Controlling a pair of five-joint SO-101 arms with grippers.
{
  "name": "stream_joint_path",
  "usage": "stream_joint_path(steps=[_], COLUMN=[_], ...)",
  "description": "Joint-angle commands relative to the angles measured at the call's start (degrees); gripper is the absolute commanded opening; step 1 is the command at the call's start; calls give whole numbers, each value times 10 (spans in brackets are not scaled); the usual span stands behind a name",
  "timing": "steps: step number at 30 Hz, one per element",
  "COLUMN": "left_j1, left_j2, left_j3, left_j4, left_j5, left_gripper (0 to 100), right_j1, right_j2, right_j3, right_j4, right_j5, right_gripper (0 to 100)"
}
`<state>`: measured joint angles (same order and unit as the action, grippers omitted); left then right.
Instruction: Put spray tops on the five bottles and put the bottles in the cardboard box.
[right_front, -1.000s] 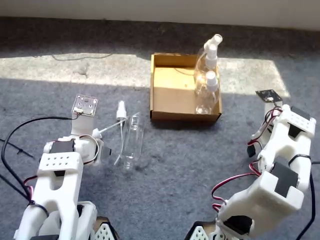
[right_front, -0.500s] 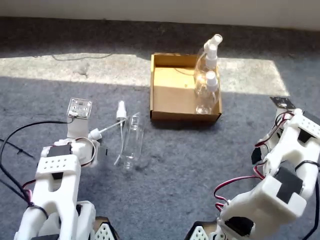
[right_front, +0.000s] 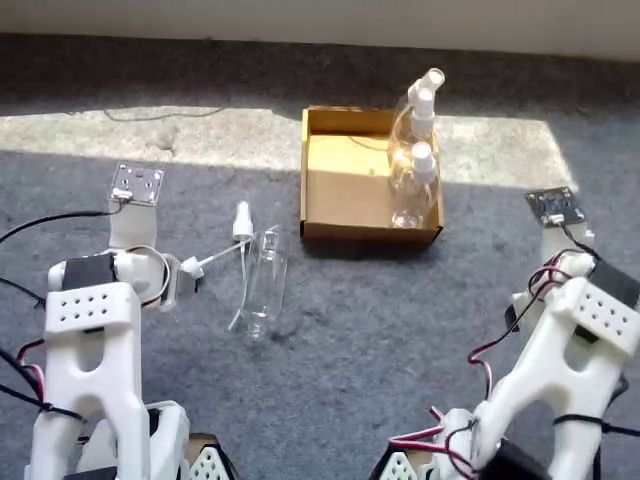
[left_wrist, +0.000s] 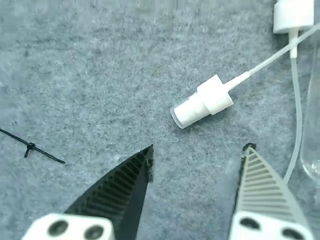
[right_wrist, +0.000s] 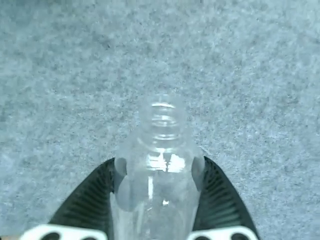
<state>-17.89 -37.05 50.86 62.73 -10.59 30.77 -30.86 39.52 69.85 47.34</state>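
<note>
My left gripper is open just above the carpet, a short way from a loose white spray top that lies flat with its tube. From above, that spray top lies just off the left gripper. A second spray top and a clear, topless bottle lie beside it. My right gripper is shut on another clear bottle whose neck is bare. Three bottles with tops stand along the right side of the cardboard box.
Grey carpet covers the floor, with a sunlit band behind the box. A black cable tie lies near the left gripper. The right arm stands at the right, apart from the box.
The left arm has drawn back to the left, away from the lying bottle. The right arm has shifted right and toward the near edge.
</note>
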Motion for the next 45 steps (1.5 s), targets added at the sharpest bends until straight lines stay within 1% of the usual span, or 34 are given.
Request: stream_joint_path(steps=[1,5,7,10,11,14,23,29,32,38,41,45], left_j1=[-3,26,34,35,38,64,153,185,183,188,192,191], left_j2=[-3,55,111,202,230,305,555,694,739,777,781,776], left_j3=[-87,-167,-206,-255,-272,-332,-602,-693,-723,-756,-756,-766], left_j4=[4,6,6,11,12,11,15,43,55,132,139,139], left_j5=[-4,-3,4,52,54,53,54,63,96,95,94,97], left_gripper=[256,256,255,255,255,255,255,255,252,150,127,56], right_j1=[-12,-49,-65,-78,-80,-77,-76,-77,-79,-79,-80,-80], right_j2=[-109,-226,-274,-329,-342,-352,-354,-356,-356,-356,-356,-356], right_j3=[79,206,261,318,328,337,341,341,341,341,341,341], right_j4=[-65,-127,-137,-137,-137,-137,-136,-136,-136,-137,-137,-137], right_j5=[4,1,-20,-33,-33,-34,-36,-36,-36,-36,-36,-36], right_gripper=[4,4,4,4,4,4,4,4,4,4,4,4])
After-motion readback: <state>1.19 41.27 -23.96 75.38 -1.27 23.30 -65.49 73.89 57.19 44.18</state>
